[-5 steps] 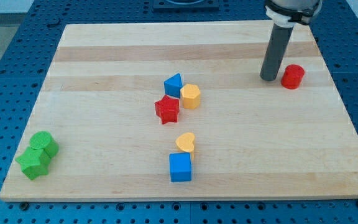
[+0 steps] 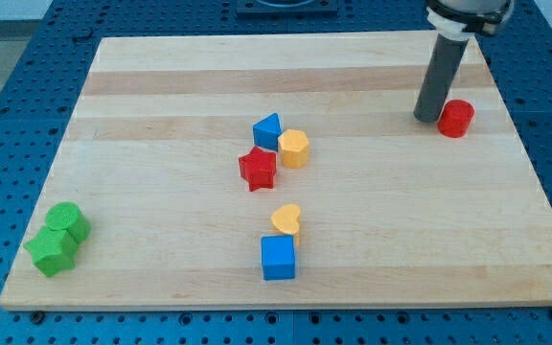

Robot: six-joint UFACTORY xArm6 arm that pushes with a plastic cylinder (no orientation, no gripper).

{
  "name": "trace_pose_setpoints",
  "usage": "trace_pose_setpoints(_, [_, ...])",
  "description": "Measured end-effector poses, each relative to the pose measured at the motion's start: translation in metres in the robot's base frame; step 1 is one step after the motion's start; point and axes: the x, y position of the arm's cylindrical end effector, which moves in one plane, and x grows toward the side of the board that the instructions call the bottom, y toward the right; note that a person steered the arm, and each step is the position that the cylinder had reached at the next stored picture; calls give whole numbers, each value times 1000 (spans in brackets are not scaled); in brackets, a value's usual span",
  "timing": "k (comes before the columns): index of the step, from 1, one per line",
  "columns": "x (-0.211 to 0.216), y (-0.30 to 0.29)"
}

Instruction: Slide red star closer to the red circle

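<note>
The red star (image 2: 258, 169) lies near the middle of the wooden board (image 2: 161, 96), just below the blue triangle (image 2: 267, 130) and left of the yellow hexagon (image 2: 294, 149). The red circle (image 2: 455, 118) is a red cylinder far off at the view's upper right. My tip (image 2: 426, 117) stands right beside the red circle's left side, touching or nearly touching it. The tip is far to the right of the red star.
A yellow heart (image 2: 287, 219) lies below the star, with a blue cube (image 2: 278, 257) just under it. A green circle (image 2: 68, 220) and a green star (image 2: 51, 251) sit together at the board's lower left corner.
My tip has moved a little to the right, up against the red circle, and the red circle has shifted slightly right. The other blocks have not moved.
</note>
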Motion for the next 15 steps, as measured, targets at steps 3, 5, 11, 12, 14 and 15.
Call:
trace_pose_setpoints(3, [-76, -213])
trace_pose_setpoints(5, [-47, -272])
trace_pose_setpoints(11, [114, -228])
trace_pose_setpoints(12, [104, -228])
trace_pose_setpoints(14, [84, -228])
trace_pose_setpoints(15, [86, -215])
